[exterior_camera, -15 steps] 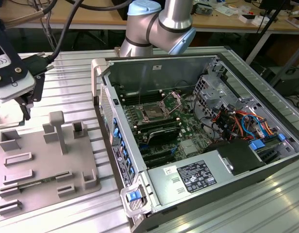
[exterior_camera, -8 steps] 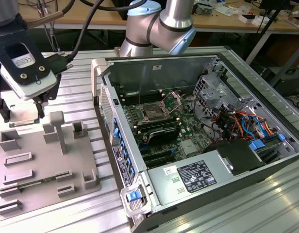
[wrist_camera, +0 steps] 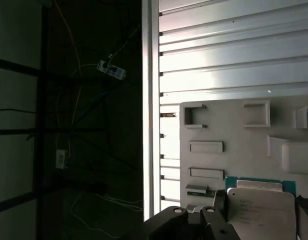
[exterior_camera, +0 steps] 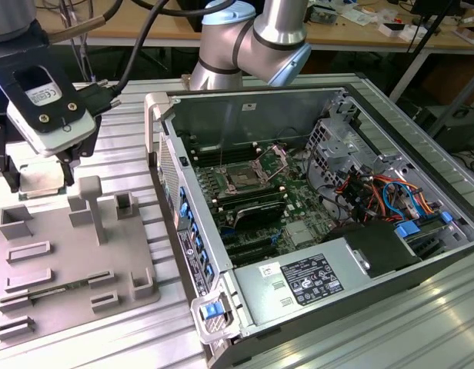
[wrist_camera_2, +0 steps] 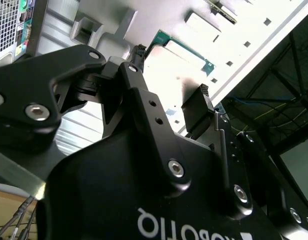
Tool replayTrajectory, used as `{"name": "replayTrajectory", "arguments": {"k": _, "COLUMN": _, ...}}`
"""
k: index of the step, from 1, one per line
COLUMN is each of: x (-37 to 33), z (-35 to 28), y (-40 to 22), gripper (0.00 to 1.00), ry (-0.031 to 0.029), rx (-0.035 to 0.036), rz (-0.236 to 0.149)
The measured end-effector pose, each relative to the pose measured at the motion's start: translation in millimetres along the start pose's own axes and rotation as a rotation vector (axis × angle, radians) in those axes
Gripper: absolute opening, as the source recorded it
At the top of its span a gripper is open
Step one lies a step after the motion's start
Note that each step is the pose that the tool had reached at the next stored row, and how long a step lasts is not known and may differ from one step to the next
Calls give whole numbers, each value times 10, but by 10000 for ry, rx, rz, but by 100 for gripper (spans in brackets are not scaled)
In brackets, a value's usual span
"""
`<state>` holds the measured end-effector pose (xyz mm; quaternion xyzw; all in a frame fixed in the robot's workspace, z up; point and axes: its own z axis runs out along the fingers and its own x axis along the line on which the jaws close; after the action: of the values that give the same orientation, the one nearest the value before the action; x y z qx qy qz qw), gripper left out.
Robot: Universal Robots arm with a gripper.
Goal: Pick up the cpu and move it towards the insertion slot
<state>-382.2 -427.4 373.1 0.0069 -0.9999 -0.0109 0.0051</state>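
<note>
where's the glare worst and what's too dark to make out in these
Second wrist view: glare washes out the cpu, while the tool in front is near-black. First wrist view: the table is blown bright, the space beside it dim. Exterior view: evenly lit, mild sheen on the table.

Arm (exterior_camera: 252, 38): bent at a joint at the rear, extended towards the exterior view's left.
Wrist (exterior_camera: 45, 108): pointed downwards.
Gripper (wrist_camera_2: 170, 70): jaws are set against opposite edges of the cpu (wrist_camera: 261, 210), which is gripped between them.
</note>
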Motion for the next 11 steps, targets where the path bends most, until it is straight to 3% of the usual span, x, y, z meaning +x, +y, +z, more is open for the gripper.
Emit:
{"name": "replayTrajectory", "arguments": {"k": 3, "x": 1, "z": -42, "y": 1, "gripper": 55, "ry": -3, "rx": 3, "rz": 0}}
{"name": "replayTrajectory", "arguments": {"k": 6, "x": -21, "z": -44, "y": 1, "gripper": 55, "ry": 1, "rx": 5, "rz": 0}}
{"name": "replayTrajectory", "arguments": {"k": 11, "x": -113, "z": -45, "y": 0, "gripper": 55, "ry": 9, "rx": 4, "rz": 1}}
